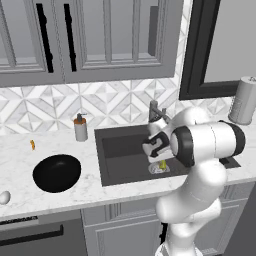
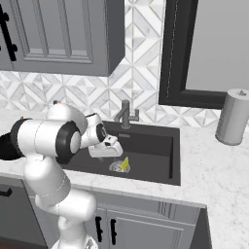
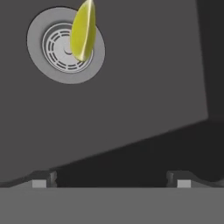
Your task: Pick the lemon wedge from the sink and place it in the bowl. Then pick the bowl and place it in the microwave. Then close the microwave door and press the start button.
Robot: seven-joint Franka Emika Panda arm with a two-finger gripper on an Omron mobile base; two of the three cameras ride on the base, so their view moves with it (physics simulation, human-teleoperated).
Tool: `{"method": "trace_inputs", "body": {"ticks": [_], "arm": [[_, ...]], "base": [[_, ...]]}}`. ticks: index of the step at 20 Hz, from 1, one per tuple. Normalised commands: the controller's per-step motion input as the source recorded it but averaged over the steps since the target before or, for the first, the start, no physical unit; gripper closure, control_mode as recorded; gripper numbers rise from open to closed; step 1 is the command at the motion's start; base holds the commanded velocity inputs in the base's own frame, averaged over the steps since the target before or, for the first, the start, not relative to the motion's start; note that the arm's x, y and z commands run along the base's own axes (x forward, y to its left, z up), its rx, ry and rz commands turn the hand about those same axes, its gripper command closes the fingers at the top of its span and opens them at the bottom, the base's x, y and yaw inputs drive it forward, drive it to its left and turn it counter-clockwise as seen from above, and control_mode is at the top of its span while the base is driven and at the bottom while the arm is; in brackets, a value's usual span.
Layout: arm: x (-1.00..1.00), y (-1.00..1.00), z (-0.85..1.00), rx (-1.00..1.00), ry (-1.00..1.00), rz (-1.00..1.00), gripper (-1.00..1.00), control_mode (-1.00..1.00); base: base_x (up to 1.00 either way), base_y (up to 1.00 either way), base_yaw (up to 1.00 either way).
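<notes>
Over the drain of the sink lies the wedge, tip up and leaning across the metal ring, so part of it stands proud of the basin floor. That is fortunate: a finger can pass down either side of it rather than scrape along the flat bottom.

Above it and slightly off to one side hangs the gripper, pointing down into the basin. Its jaws are spread as wide as they go and nothing is between them. In the hand view the wedge sits high and left of centre, so by my reading the hand is not yet lined up; it needs to shift toward the drain before it descends. The faucet stands at the back rim, near the wrist, and deserves clearance.

Left of the sink, on the counter, the bowl waits open side up, well apart from the basin. A soap bottle stands between them at the wall. First step judged barely begun.
</notes>
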Motion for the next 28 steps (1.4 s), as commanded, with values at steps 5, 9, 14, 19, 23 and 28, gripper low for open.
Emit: {"method": "trace_inputs", "body": {"ticks": [5, 9, 14, 19, 23, 28], "arm": [[0.26, 0.07, -0.3, -0.08, 0.04, 0.0, -1.0, -1.0], [0.35, 0.0, -0.19, -0.03, 0.03, 0.0, -1.0, -1.0], [0.48, -0.05, -0.12, 0.0, 0.02, 0.0, -1.0, -1.0], [0.36, -0.1, -0.23, 0.0, 0.01, 0.0, -1.0, -1.0], [0.25, -0.17, -0.32, 0.0, 0.0, 0.0, -1.0, -1.0], [0.26, -0.12, -0.33, 0.0, 0.0, 0.0, -1.0, -1.0]], "base": [[0.0, 0.0, 0.0], [0.0, 0.0, 0.0], [0.0, 0.0, 0.0], [0.0, 0.0, 0.0], [0.0, 0.0, 0.0], [0.0, 0.0, 0.0]]}}
